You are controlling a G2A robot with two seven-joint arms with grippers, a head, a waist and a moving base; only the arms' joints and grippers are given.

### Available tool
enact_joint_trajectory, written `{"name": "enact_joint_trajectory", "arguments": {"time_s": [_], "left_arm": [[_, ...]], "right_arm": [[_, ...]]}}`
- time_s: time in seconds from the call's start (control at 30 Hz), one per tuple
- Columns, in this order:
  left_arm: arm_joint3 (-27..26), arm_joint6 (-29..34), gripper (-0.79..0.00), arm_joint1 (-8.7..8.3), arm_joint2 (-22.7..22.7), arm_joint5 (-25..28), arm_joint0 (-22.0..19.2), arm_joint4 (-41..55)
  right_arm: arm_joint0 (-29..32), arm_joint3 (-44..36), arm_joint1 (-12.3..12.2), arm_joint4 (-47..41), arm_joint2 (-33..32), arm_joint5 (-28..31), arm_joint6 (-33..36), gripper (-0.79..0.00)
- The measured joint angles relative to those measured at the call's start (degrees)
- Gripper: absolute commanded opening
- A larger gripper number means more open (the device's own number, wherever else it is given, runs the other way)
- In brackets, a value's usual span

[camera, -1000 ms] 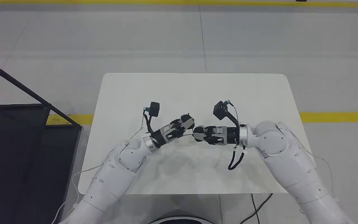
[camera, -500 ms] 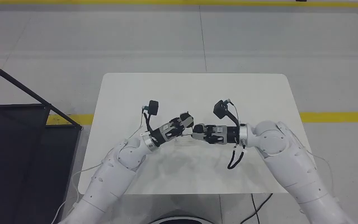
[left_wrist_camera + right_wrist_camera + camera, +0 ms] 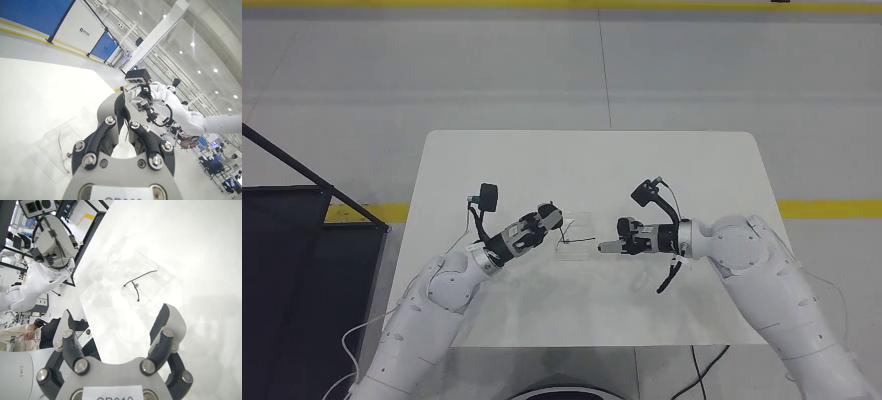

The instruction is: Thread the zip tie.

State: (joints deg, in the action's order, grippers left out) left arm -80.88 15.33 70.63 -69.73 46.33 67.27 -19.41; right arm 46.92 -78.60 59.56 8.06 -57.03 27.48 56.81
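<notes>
Grey floor with a yellow line runs round the white surface (image 3: 692,180), and both arms meet near the middle of the top view. The left hand (image 3: 122,100) is pressed together on a thin black zip tie (image 3: 122,89). The tie's small head pokes out past the fingertips, and its tail hangs down between the fingers toward the palm. In the top view that hand (image 3: 555,215) sits just left of centre, and the tie it pinches shows as a thin dark line there.

The right hand (image 3: 118,313) is spread wide and holds nothing; in the top view it sits right of centre (image 3: 605,246), facing the left one. Between the two hands a clear plate (image 3: 162,281) lies flat on the surface, with a second tie (image 3: 140,276), black and bent, lying on it. I cannot tell whether that is one piece or two crossing. A tiny brownish speck (image 3: 137,285) beside it is too small to identify.
</notes>
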Motion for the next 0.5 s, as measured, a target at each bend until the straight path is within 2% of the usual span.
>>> {"name": "enact_joint_trajectory", "arguments": {"time_s": [0.27, 0.5], "left_arm": [[0.0, 0.0, -0.785, 0.0, 0.0, 0.0, 0.0, 0.0], [-0.9, 0.0, -0.785, -0.06, 0.0, -0.9, 0.7, 0.6]], "right_arm": [[0.2, -0.4, 0.0, 0.4, 0.2, -0.1, -0.3, 0.0], [-0.2, -1.5, 0.5, 3.4, 2.4, -4.0, 0.5, 0.0]]}}
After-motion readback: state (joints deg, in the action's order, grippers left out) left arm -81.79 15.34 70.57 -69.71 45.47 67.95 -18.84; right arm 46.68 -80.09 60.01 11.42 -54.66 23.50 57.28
